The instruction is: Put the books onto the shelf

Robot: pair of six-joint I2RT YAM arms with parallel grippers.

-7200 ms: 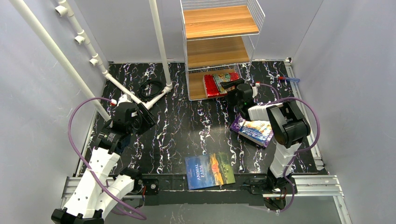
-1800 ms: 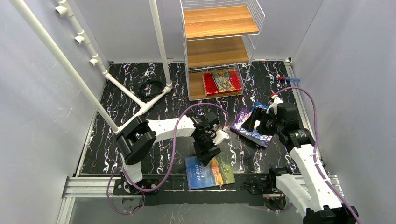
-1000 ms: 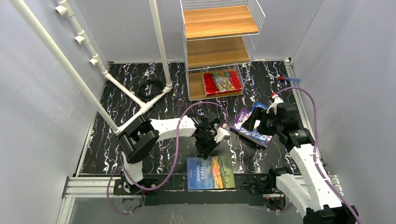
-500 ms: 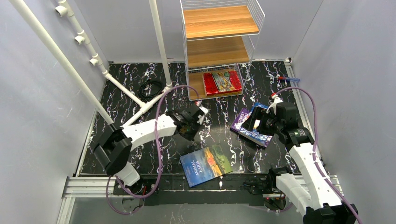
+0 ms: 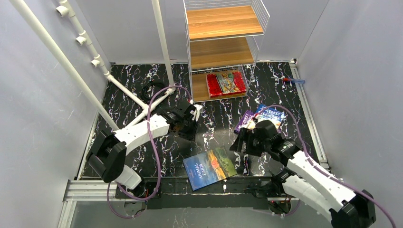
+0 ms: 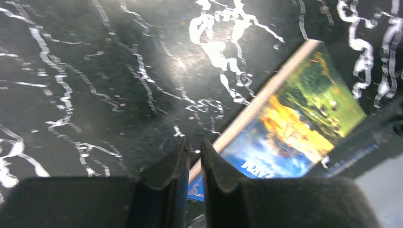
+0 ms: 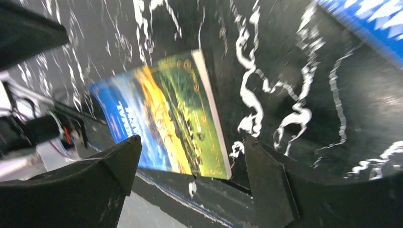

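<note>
Distance decides the next move, I think. The Animal Farm book (image 5: 210,168) lies flat at the near edge of the counter (image 5: 214,135), between the two arms, and the right gripper (image 5: 239,142) is the nearer one. From this gripper the book lies toward the near-left, close by.

Its long axis runs diagonally, from the near-left corner to the far-right corner, so the far-right short edge is what faces the right gripper. In the right wrist view the fingers stand wide apart with nothing between them, and the cover shows in the gap beyond them.

The left gripper (image 5: 189,127) hangs farther back, on the far-left side of the book. Its fingers are pressed together and hold nothing.

The red book (image 5: 219,86) is already on the lowest board of the shelf (image 5: 221,53). The blue cartoon book (image 5: 272,114) and the purple book (image 5: 244,121) lie together on the counter behind the right arm. I judge that three books remain.
</note>
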